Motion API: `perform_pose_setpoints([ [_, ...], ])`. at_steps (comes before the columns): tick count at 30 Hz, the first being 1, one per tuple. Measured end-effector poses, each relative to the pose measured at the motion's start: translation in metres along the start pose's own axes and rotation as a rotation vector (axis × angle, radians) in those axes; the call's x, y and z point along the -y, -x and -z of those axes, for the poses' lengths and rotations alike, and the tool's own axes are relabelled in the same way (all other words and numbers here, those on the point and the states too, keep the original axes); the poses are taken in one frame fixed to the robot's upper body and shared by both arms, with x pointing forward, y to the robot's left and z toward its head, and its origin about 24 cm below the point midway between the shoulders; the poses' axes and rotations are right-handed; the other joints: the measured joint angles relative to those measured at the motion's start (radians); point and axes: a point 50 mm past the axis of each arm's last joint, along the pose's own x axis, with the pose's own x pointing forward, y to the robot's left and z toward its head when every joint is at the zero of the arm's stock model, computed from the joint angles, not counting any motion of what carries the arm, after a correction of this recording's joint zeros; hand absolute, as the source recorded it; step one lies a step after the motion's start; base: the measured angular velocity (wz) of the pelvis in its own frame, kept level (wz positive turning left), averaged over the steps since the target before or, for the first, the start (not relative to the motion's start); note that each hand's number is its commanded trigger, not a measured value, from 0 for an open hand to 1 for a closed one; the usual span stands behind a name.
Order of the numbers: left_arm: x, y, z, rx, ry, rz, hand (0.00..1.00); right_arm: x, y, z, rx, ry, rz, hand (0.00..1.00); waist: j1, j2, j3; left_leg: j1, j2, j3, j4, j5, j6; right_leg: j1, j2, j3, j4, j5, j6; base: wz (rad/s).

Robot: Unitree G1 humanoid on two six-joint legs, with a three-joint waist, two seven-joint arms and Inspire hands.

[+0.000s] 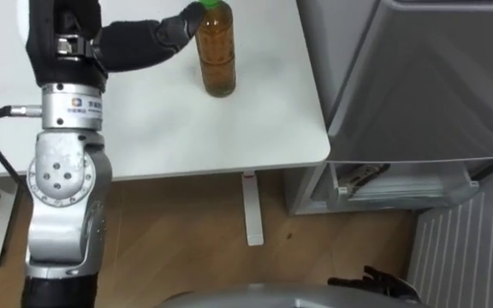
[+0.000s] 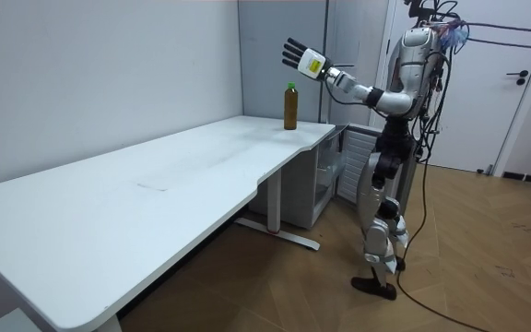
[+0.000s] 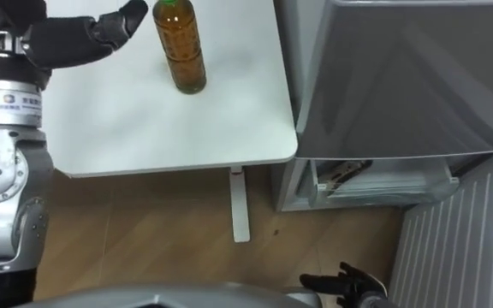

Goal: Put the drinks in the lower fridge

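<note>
A bottle (image 1: pixel 216 56) of brown tea with a green cap stands upright on the white table (image 1: pixel 169 128), near the corner closest to the fridge; it is also visible as the bottle (image 2: pixel 290 107) and the bottle (image 3: pixel 181 50). My left hand (image 1: pixel 135 43) is raised to the left of it, open, with its thumb by the cap. In the room view the left hand (image 2: pixel 299 57) hangs above the bottle with fingers spread, apart from it. My right hand (image 3: pixel 342 282) hangs low at my side, fingers relaxed and holding nothing.
The grey fridge (image 1: pixel 418 77) stands right of the table. Its lower compartment (image 1: pixel 383 184) is open, showing a white shelf, and a ribbed white panel (image 1: pixel 465 244) stands beside it. The table leg (image 1: pixel 252 210) rises from the wooden floor under the table, left of the fridge.
</note>
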Motion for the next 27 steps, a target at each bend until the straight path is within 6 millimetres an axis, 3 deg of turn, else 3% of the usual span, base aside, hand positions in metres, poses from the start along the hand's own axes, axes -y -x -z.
perform_pose_setpoints([
  [4, -0.001, -0.001, 0.016, -0.085, -0.007, 0.002, 0.00, -0.003, -0.001, -0.001, -0.002, -0.007, -0.008, 0.00, -0.002, -0.004, 0.0006, -0.016, 0.008, 0.010, 0.001, 0.000, -0.001, -0.019, 0.004, 0.009, 0.007, 0.005, -0.003, -0.10],
  [8, -0.002, -0.001, 0.019, -0.101, -0.007, 0.003, 0.00, -0.002, -0.001, -0.002, -0.001, -0.018, -0.009, 0.00, -0.002, -0.003, -0.0005, -0.017, 0.009, 0.018, -0.001, 0.000, -0.001, -0.031, 0.004, 0.016, 0.007, 0.006, -0.004, -0.08],
  [16, -0.001, 0.002, 0.030, -0.157, -0.008, 0.039, 0.00, 0.000, -0.001, -0.003, -0.002, -0.035, -0.005, 0.00, -0.018, 0.012, -0.0097, -0.013, 0.008, 0.024, -0.005, 0.000, -0.001, -0.030, 0.005, 0.016, 0.007, 0.006, -0.004, 0.00],
  [27, 0.001, 0.015, 0.069, -0.371, -0.004, 0.064, 0.00, -0.002, -0.002, -0.006, -0.023, -0.036, -0.014, 0.00, -0.022, 0.006, -0.0059, -0.014, 0.008, 0.023, 0.000, 0.001, -0.002, -0.030, 0.006, 0.019, 0.009, 0.006, -0.004, 0.00],
])
